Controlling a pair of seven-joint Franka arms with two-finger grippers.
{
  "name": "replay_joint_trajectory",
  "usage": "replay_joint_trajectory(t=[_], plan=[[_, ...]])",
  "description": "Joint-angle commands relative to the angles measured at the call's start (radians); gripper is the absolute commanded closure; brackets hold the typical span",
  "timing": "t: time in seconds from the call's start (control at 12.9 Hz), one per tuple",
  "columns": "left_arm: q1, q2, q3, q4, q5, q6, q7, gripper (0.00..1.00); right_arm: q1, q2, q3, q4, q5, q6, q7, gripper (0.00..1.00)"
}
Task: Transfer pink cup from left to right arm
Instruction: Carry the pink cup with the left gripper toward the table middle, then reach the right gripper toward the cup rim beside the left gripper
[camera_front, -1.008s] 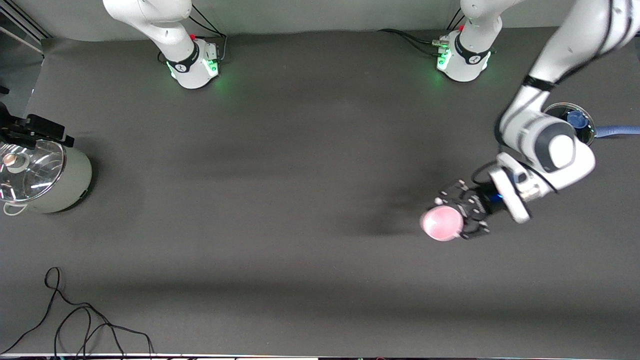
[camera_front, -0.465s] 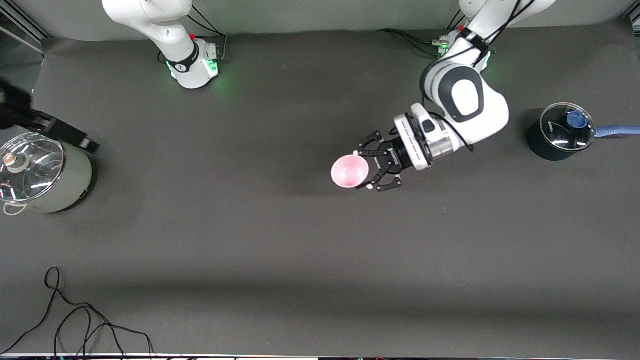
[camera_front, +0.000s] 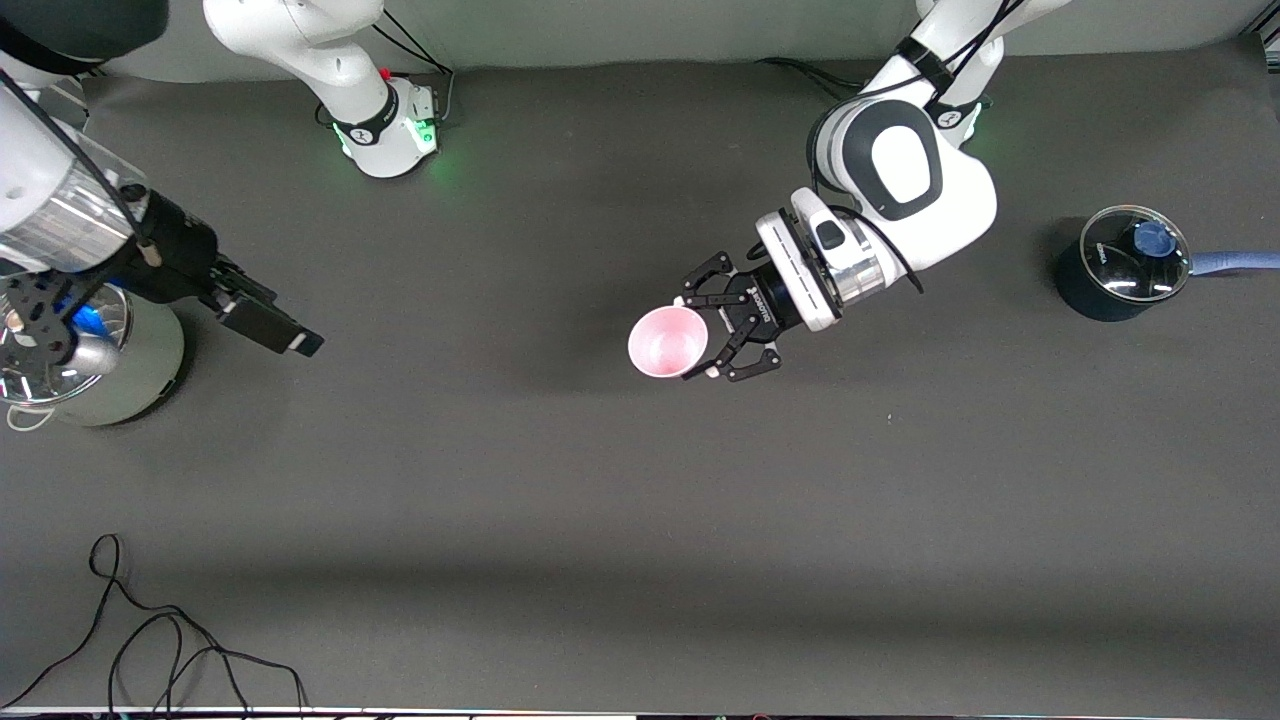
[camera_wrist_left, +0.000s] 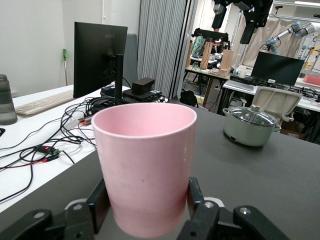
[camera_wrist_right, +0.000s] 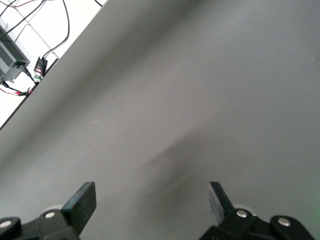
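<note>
Left end effector (camera_front: 712, 335), black open-frame claw, clamped on small pale-pink tapered cup (camera_front: 667, 341), held up over mid dark grey surface (camera_front: 560, 500).
Cup upright in left wrist view, fingers (camera_wrist_left: 98, 205) pressing both sides. Right end effector (camera_front: 262, 322), black bar-fingered, spread wide, nothing between fingers, over surface beside pale-green lidded pot (camera_front: 140, 375) at right arm's end. Dark glass-lidded saucepan (camera_front: 1120, 265) at left arm's end.
</note>
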Motion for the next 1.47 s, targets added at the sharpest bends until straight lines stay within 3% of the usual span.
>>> replay_joint_trajectory(t=[0.0, 0.16, 0.31, 0.39, 0.7, 0.85, 1.01, 1.4], plan=[[-0.018, 0.016, 0.010, 0.020, -0.017, 0.017, -0.003, 0.67, -0.001, -0.003, -0.016, 0.001, 0.016, -0.003, 0.021, 0.00], [-0.018, 0.016, 0.010, 0.020, -0.018, 0.031, -0.004, 0.67, 0.011, -0.005, -0.009, 0.012, 0.020, 0.006, 0.059, 0.00], [-0.039, 0.016, 0.009, 0.021, -0.021, 0.086, -0.009, 0.68, 0.083, 0.015, -0.009, 0.036, 0.024, 0.057, 0.282, 0.00], [-0.039, 0.016, 0.009, 0.021, -0.027, 0.087, -0.009, 0.68, 0.117, 0.047, -0.009, 0.064, 0.017, 0.084, 0.397, 0.00], [-0.041, 0.016, 0.009, 0.021, -0.034, 0.115, -0.017, 0.68, 0.273, 0.170, -0.010, 0.206, -0.067, 0.098, 0.553, 0.00], [-0.041, 0.016, 0.009, 0.021, -0.034, 0.115, -0.017, 0.68, 0.336, 0.233, -0.012, 0.260, -0.076, 0.097, 0.570, 0.00], [-0.041, 0.016, 0.009, 0.021, -0.034, 0.115, -0.017, 0.67, 0.391, 0.279, -0.009, 0.276, -0.139, 0.097, 0.563, 0.00], [-0.042, 0.016, 0.009, 0.021, -0.034, 0.115, -0.017, 0.67, 0.396, 0.334, 0.036, 0.351, -0.142, 0.108, 0.528, 0.00]])
